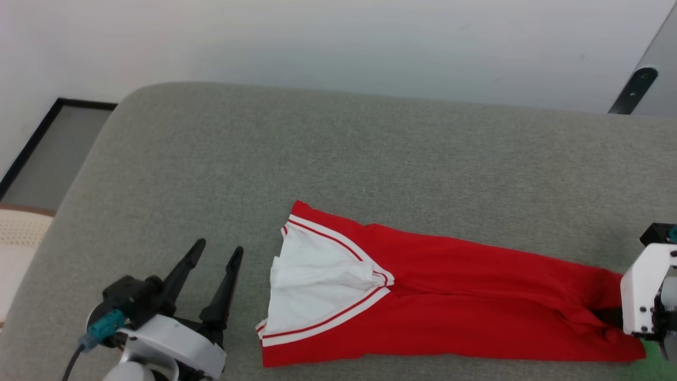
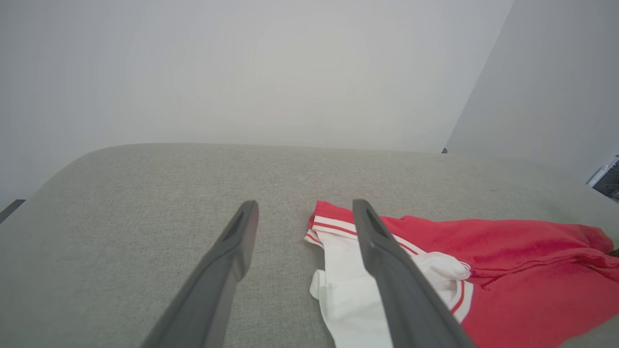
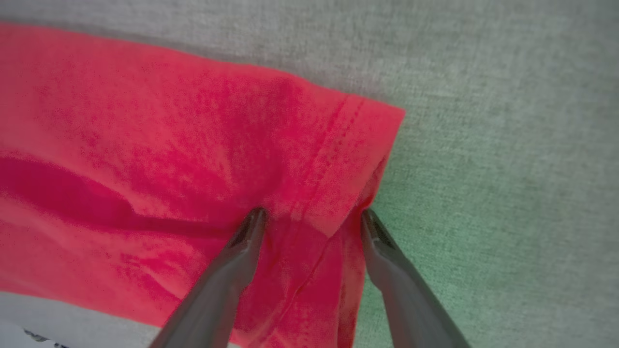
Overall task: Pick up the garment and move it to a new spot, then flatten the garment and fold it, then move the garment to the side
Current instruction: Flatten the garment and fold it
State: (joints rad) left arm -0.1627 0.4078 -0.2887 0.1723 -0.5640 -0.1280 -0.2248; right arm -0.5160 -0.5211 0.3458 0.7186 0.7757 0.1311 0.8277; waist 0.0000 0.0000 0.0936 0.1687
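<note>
The garment [image 1: 449,296] lies as a long, narrow red strip across the grey cushion, with white sleeve fabric and striped trim bunched at its left end. My left gripper [image 1: 219,246] stands open just left of that white end and holds nothing. In the left wrist view the left gripper [image 2: 305,205] points past the sleeve, and the garment [image 2: 508,270] runs off to the right. My right arm's white wrist housing [image 1: 642,296] sits over the red hem end. The right gripper [image 3: 313,212] is open, its fingers straddling the garment's [image 3: 169,145] stitched hem corner.
The grey cushioned surface [image 1: 317,148] stretches wide behind the garment, up to a white wall. Its rounded left edge drops toward a dark-framed panel [image 1: 53,153] and a pale woven object [image 1: 16,233]. A dark bar [image 1: 634,90] slants at the upper right.
</note>
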